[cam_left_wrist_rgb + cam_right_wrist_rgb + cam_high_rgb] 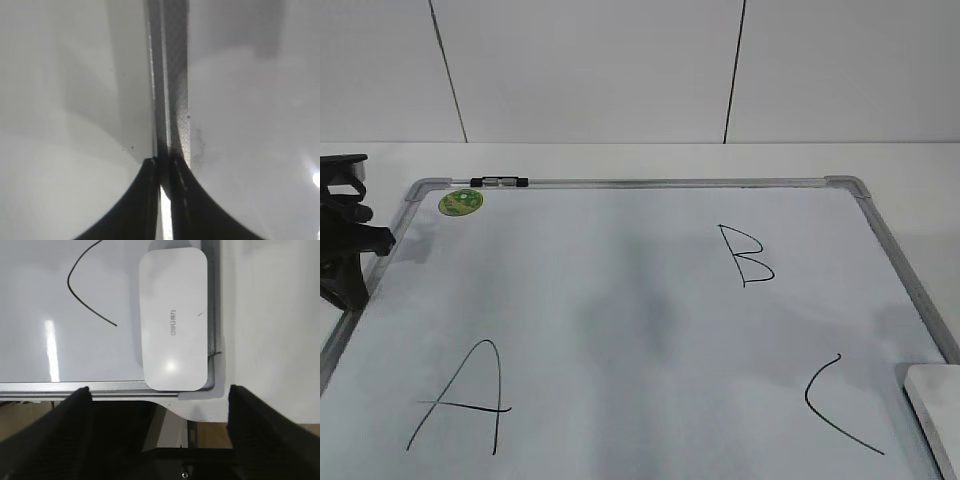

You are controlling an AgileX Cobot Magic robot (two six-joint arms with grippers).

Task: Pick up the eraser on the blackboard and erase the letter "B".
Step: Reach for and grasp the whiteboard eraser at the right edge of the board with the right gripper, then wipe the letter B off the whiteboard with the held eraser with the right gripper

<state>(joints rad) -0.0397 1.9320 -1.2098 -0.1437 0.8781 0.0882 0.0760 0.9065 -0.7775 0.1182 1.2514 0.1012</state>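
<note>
The blackboard (pixel 620 320) is a white board in a silver frame, lying flat. The letter "B" (pixel 745 255) is drawn in thin black at its upper right. The eraser (pixel 935 410) is a white rounded block in the board's near right corner, cut off by the exterior view's edge. It shows whole in the right wrist view (pixel 173 320). My right gripper (pixel 159 392) is open and empty, hovering above the board's near edge just short of the eraser. My left gripper (pixel 164 167) is shut and empty over the board's left frame (pixel 175 90); it also shows in the exterior view (pixel 345 240).
A larger "A" (pixel 460 400) is at the near left and a "C" (pixel 840 405) at the near right. A green round sticker (pixel 460 203) and a marker (pixel 500 182) sit at the board's far left edge. Past the near edge the table ends (pixel 200 410).
</note>
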